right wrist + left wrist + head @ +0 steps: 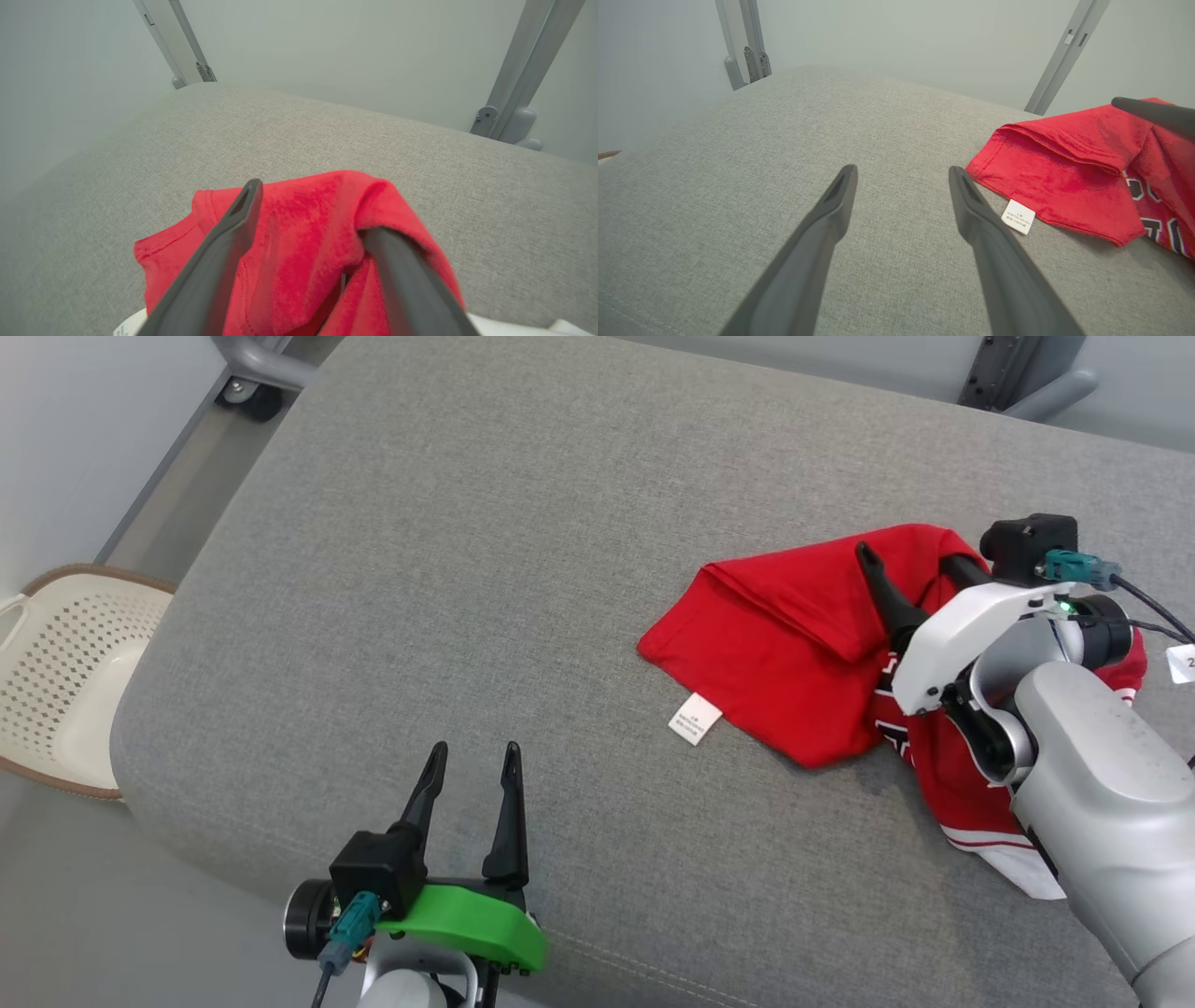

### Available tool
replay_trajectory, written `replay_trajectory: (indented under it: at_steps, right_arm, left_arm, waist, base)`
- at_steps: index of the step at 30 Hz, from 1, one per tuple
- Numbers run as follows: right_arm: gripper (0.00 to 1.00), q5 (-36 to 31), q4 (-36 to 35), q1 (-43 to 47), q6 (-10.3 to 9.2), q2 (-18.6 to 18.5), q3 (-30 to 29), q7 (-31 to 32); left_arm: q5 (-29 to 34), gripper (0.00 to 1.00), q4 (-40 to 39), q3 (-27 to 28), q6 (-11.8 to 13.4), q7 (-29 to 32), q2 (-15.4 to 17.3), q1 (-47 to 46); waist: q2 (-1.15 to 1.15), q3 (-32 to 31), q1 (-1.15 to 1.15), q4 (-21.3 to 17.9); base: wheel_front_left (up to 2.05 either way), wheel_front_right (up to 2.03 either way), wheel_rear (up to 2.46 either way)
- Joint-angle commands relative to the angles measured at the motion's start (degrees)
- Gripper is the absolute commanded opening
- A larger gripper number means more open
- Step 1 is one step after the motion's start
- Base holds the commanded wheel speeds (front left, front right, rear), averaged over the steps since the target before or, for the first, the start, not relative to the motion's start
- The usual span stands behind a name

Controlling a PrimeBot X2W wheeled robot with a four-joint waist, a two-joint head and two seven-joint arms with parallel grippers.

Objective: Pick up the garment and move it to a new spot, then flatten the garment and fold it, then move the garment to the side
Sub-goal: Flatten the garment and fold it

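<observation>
Between the widely parted fingers of the right gripper [910,560] lies the raised top of a crumpled red garment [794,644]. The jaws stand far apart and clamp nothing. The finger on the gripper's left rests bare along the cloth, its tip clear of the fabric. A fold of the garment [303,242] drapes over the tip of the other finger [397,280], so whether that tip presses into the cloth or merely sits under it is hard to say.

From this gripper the garment spreads leftward in a flat, doubled-over flap. Behind the fingers, under the wrist and forearm, it runs back to a white-and-red trim [1018,863]. Dark lettering [894,733] shows on the cloth just below the gripper's base. A small white label [695,719] sticks out from the flap's near edge, lying on the grey cushion [467,569].

The left gripper [475,753] hovers low over bare cushion, well apart from the right one. Its jaws are wide and hold nothing. In the left wrist view the garment [1064,163] lies ahead and to the right of this gripper [902,171], with the label [1018,216] just beside its right finger. One dark finger of the right gripper [1153,114] reaches in from the right edge of that view.

Far to the left of the left gripper, off the cushion's edge, a cream perforated basket [65,663] sits on the floor. Beyond both grippers' fingertips, grey metal posts [514,93] stand behind the cushion.
</observation>
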Motion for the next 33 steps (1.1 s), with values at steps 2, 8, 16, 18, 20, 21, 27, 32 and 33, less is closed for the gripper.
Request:
replay_trajectory:
  at_steps: [2,8,16,18,20,21,27,32,33]
  right_arm:
    - [1.00,2.61,-2.19,1.15,-0.03,-1.45,0.38,-2.62]
    - [1.00,6.89,-8.03,7.29,-0.03,-5.27,2.13,-2.86]
    - [1.00,4.91,-13.05,16.15,-0.03,-7.48,0.70,-5.82]
    - [1.00,3.73,-14.80,18.65,-0.03,-7.31,-0.46,-7.17]
    - [1.00,2.36,-16.68,21.30,-0.03,-6.68,-2.25,-8.51]
    - [1.00,1.10,-17.75,22.57,-0.03,-6.39,-3.41,-9.26]
    - [1.00,-9.27,-27.19,31.15,-0.03,-1.48,-12.22,-11.60]
    - [1.00,-16.20,-34.13,35.92,-0.04,3.38,-16.77,-11.99]
    - [1.00,-17.39,-35.21,36.81,-0.03,4.24,-17.87,-12.00]
  left_arm:
    - [0.69,1.00,0.04,0.32,-0.19,-0.17,0.10,0.64]
    - [2.14,1.00,0.70,0.89,-0.73,-0.17,0.10,1.54]
    - [3.95,1.00,1.72,1.03,-1.72,-0.17,0.11,2.19]
    - [4.12,1.00,2.11,0.96,-2.09,-0.17,0.12,2.32]
    - [4.47,1.00,2.61,0.83,-2.51,-0.17,0.12,2.21]
    - [4.65,1.00,2.96,0.66,-2.81,-0.17,0.13,2.07]
    - [4.28,1.00,7.20,-1.28,-4.62,-0.17,0.15,-2.12]
    - [2.51,1.00,11.51,-1.63,-5.10,-0.17,0.15,-6.00]
    - [2.20,1.00,12.62,-1.92,-5.32,-0.16,0.14,-6.87]
  waist:
    - [0.00,-1.84,0.00,-2.55]
    - [0.00,-3.96,0.00,-7.06]
    - [0.00,-6.21,0.00,-11.90]
    - [0.00,-6.99,0.00,-13.10]
    - [0.00,-7.83,0.00,-14.44]
    - [0.00,-8.25,0.00,-15.20]
    - [0.00,-9.47,0.00,-21.33]
    - [0.00,-8.93,0.00,-26.42]
    - [0.00,-8.67,0.00,-27.25]
  base:
    - [0.00,0.00,0.00]
    - [0.00,0.00,0.00]
    - [0.00,0.00,0.00]
    - [0.00,0.00,0.00]
    - [0.00,0.00,0.00]
    - [0.00,0.00,0.00]
    - [0.00,0.00,0.00]
    - [0.00,0.00,0.00]
    - [0.00,0.00,0.00]
